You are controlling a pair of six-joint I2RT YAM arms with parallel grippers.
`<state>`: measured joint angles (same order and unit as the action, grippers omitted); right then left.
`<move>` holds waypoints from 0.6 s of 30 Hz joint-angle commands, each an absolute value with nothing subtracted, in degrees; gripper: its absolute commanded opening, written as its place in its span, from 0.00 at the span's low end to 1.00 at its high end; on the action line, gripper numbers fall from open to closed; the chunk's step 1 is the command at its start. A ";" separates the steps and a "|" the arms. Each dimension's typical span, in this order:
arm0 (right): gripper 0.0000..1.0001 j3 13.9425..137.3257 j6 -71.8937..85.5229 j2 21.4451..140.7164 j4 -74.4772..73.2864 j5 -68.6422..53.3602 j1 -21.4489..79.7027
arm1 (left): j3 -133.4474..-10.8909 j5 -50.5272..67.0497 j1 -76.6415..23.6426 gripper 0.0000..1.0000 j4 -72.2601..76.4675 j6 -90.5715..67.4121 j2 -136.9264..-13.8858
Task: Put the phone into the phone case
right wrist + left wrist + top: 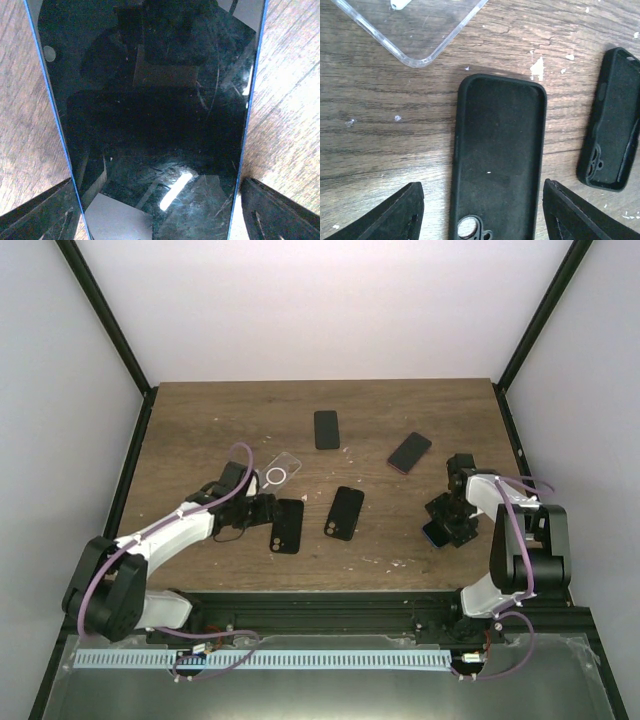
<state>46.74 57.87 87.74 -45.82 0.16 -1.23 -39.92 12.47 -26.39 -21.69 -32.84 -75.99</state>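
Note:
A black phone case (497, 160) lies open side up on the table, camera hole toward me. My left gripper (268, 512) is open, one finger (395, 215) on each side of the case, touching neither side. The case also shows in the top view (287, 526). A blue-edged phone (150, 120) lies screen up and fills the right wrist view. My right gripper (452, 527) is open and straddles it, its fingers (280, 215) close to the long edges, with a thin gap on the right. In the top view the phone (434, 534) pokes out under the gripper.
A second black case (344, 513) lies right of the first and shows in the left wrist view (612, 135). A clear case (283, 470) lies just behind my left gripper. A black phone (327, 429) and a pink-edged phone (410, 452) lie farther back.

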 commanded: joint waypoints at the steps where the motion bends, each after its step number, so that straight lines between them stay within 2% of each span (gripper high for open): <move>1: 0.86 47.48 59.06 88.88 -45.91 1.99 -0.79 | -38.35 11.98 -26.22 0.66 -19.32 -33.13 -78.03; 11: 0.77 45.65 51.81 86.68 -41.66 2.20 -0.13 | -40.17 17.50 -26.19 0.67 -12.55 -32.52 -87.39; 18: 0.75 46.24 43.66 83.08 -38.65 -0.12 1.80 | -39.55 23.64 -27.28 0.64 -7.92 -35.83 -92.46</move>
